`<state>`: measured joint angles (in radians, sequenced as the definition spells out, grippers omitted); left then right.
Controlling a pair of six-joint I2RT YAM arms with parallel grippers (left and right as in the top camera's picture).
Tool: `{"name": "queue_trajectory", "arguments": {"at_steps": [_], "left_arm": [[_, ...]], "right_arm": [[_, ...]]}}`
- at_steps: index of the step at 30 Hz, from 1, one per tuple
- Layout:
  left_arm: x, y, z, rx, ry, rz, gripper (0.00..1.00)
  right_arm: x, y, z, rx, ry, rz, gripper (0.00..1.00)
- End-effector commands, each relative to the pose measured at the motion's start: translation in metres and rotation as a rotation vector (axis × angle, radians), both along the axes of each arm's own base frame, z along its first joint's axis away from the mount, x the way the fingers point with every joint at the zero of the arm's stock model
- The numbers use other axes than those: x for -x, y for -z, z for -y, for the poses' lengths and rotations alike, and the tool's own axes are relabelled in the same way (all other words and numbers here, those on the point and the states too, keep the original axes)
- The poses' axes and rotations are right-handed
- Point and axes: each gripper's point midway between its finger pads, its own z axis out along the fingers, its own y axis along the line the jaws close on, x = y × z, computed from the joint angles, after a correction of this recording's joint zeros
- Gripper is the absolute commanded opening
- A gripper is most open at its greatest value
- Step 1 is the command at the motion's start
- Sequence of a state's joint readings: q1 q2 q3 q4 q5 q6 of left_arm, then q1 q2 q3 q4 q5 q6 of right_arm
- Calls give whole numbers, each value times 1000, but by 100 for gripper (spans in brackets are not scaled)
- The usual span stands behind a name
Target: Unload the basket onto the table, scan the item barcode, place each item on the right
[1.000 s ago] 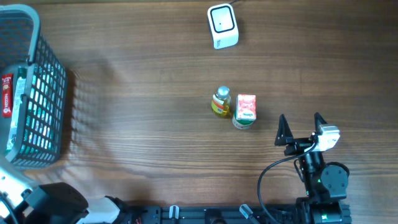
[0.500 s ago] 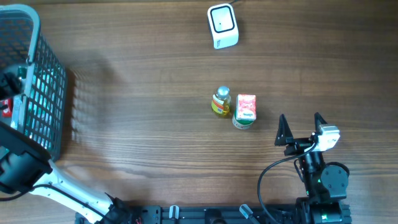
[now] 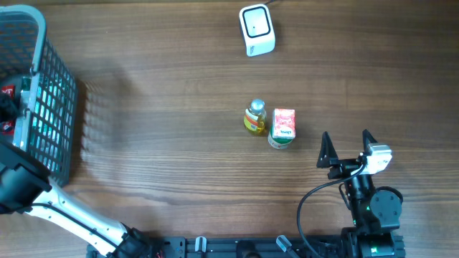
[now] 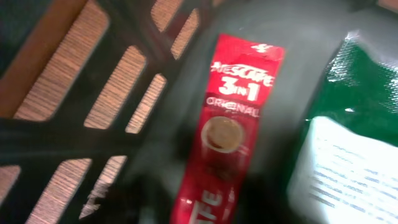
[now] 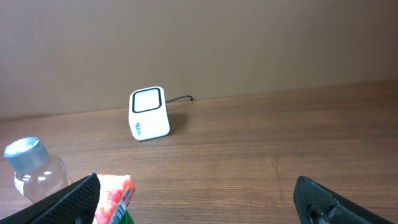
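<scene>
A red Nescafe 3in1 sachet point(image 4: 227, 137) lies on the floor of the dark basket point(image 4: 124, 68), next to a green and white packet point(image 4: 348, 149). In the overhead view my left gripper point(image 3: 7, 109) is down inside the basket point(image 3: 57, 122) at the far left, covering the middle of the sachet point(image 3: 6, 91). In the left wrist view, dark blurred shapes flank the sachet's lower end, and their spacing is unclear. The white barcode scanner point(image 3: 256, 29) stands at the back of the table point(image 5: 148, 112). My right gripper point(image 3: 348, 147) rests open and empty at the front right point(image 5: 199, 199).
A small bottle point(image 3: 254, 117) and a red carton point(image 3: 284, 123) on a green can stand mid-table, just left of my right gripper. The carton point(image 5: 115, 199) sits beside my right gripper's left finger. My left arm point(image 3: 29, 193) crosses the front left corner.
My left arm swung up from the front left corner and lowered its gripper into the basket over the red sachet. The right arm has not moved.
</scene>
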<state>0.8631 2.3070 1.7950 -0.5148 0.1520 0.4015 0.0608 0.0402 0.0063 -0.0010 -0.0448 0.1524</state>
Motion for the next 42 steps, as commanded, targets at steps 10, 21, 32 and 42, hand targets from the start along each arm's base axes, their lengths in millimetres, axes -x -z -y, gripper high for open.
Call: {"name": "queue_trajectory", "arguments": {"at_steps": [10,21,32,42], "left_arm": [[-2,-81,7,7,-133,134,4],[38,-99,91,171,-144,-55,4],[18,-104,84,218,-242,82,100],[30,-78,17,34,-683,111,90]], "right_arm": [[0,-1,0,-7,-1,6,100],[0,-1,0,-6,-1,6,100],[0,-1,0,-7,-1,6,100],[0,-1,0,-7,-1,6,100]]}}
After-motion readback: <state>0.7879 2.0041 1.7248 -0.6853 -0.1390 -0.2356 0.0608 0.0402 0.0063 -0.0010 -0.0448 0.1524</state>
